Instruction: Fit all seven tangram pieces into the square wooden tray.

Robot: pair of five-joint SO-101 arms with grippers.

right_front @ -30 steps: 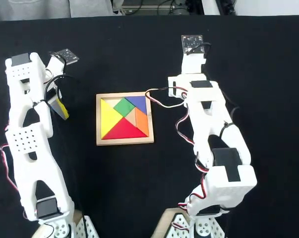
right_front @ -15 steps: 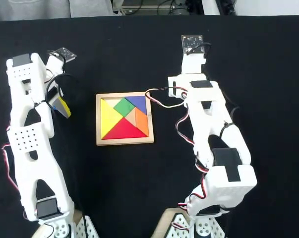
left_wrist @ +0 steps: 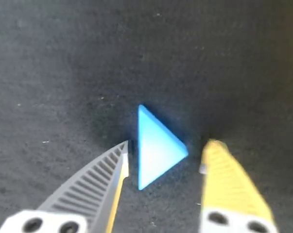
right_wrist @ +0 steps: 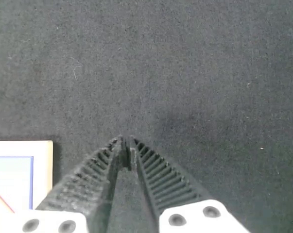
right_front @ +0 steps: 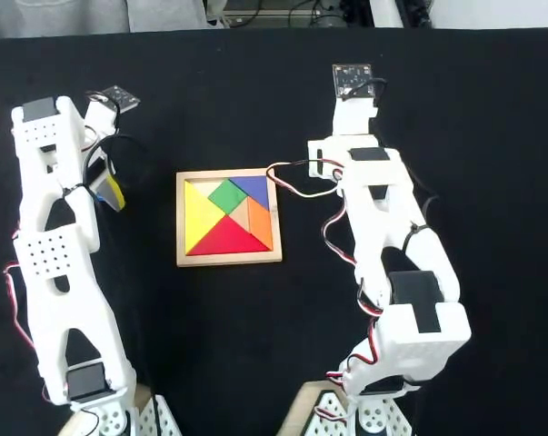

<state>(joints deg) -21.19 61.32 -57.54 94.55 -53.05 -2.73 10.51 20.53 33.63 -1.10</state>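
Left of the square wooden tray, my left claw hangs wide open over the black table. Its fingers flank a light blue triangle lying flat, gripping nothing. My right claw, pressed closed and empty, sits just right of the tray, which holds five coloured pieces.

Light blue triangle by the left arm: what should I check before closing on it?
1. The light blue triangle sits between the fingers of the left gripper: ok.
2. Left gripper open: ok.
3. Triangle lying flat on the table: ok.
4. The right gripper is shut and clear of the tray: ok.
5. Free slot left in the tray: cannot tell.
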